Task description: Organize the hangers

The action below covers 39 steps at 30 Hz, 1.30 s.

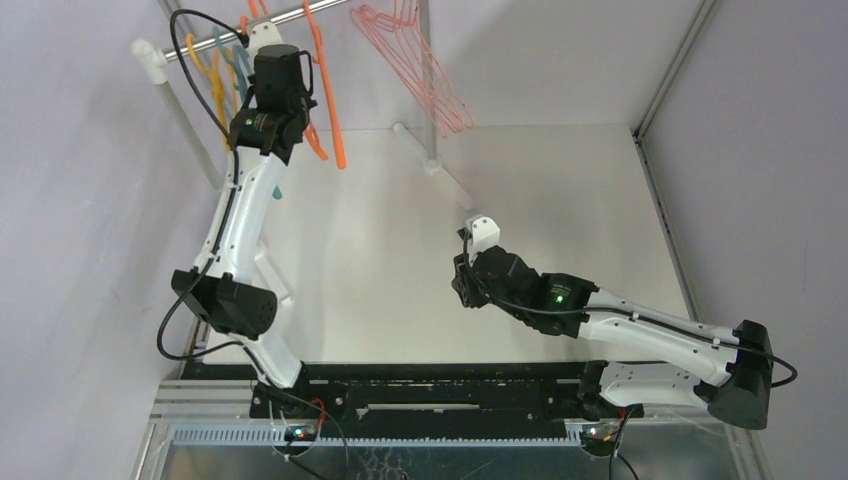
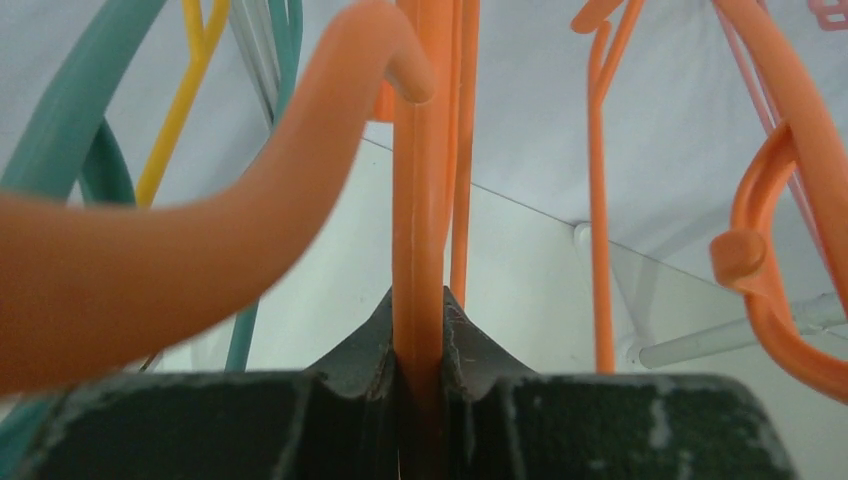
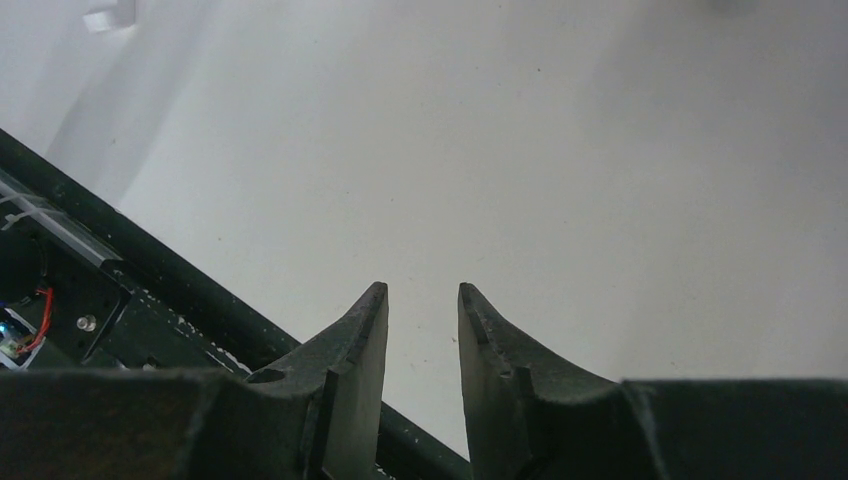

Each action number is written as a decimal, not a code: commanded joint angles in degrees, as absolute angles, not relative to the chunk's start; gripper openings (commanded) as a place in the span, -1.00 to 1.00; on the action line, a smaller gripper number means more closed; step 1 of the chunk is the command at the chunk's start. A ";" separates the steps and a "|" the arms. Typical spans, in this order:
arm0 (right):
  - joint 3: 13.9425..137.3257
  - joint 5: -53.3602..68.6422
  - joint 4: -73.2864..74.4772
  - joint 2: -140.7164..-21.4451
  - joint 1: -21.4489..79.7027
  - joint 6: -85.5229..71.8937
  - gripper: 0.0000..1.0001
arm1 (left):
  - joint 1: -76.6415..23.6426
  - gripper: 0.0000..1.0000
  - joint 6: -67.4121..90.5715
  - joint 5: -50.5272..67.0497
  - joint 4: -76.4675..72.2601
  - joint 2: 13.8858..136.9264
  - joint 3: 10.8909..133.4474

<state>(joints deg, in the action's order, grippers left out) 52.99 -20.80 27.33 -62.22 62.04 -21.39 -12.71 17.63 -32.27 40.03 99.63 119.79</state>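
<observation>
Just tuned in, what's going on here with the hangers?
The left gripper is up at the silver metal rail, shut on the bar of a thin bright orange plastic hanger, next to teal hangers and a yellow hanger. Pale pink hangers hang further along the rail. The right gripper is open and empty over the white table.

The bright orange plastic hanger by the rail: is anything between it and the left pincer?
Nothing visible does: the left pincer is shut directly on the bright orange plastic hanger, its thin bar pinched between both black fingers.
</observation>
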 commanded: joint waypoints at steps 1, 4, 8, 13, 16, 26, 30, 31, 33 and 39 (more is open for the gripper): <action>55.72 -21.06 27.18 -62.64 61.70 -22.58 -0.18 | -12.15 -0.82 20.54 -29.06 39.57 97.33 111.99; 55.54 -22.37 27.67 -62.71 61.95 -22.68 0.17 | -12.17 -0.31 20.50 -28.48 34.67 93.26 106.02; 54.53 -23.15 26.68 -61.73 62.24 -22.71 0.86 | -12.20 0.28 19.19 -28.07 29.40 87.66 99.95; 53.62 -23.20 25.31 -60.44 62.35 -22.03 1.00 | -12.20 0.66 18.11 -28.18 29.02 83.33 98.55; 53.35 -23.20 25.21 -60.53 62.35 -21.70 1.00 | -12.24 0.97 18.35 -27.68 28.94 80.68 97.23; 50.73 -23.86 22.53 -57.81 63.14 -20.92 1.00 | -15.70 0.99 18.34 -27.18 29.00 70.75 89.82; 48.34 -23.38 20.65 -54.60 63.32 -20.70 1.00 | -18.44 0.99 17.92 -28.85 29.53 67.21 87.16; 47.68 -23.44 20.41 -53.93 63.31 -20.66 1.00 | -19.05 0.99 18.02 -29.02 29.53 66.45 86.58; 46.49 -23.23 20.11 -52.74 63.35 -20.65 1.00 | -20.39 0.99 17.85 -29.55 29.76 65.24 85.55; 43.02 -25.31 19.73 -49.68 64.03 -22.55 1.00 | -25.00 0.99 17.76 -33.79 30.35 60.48 80.57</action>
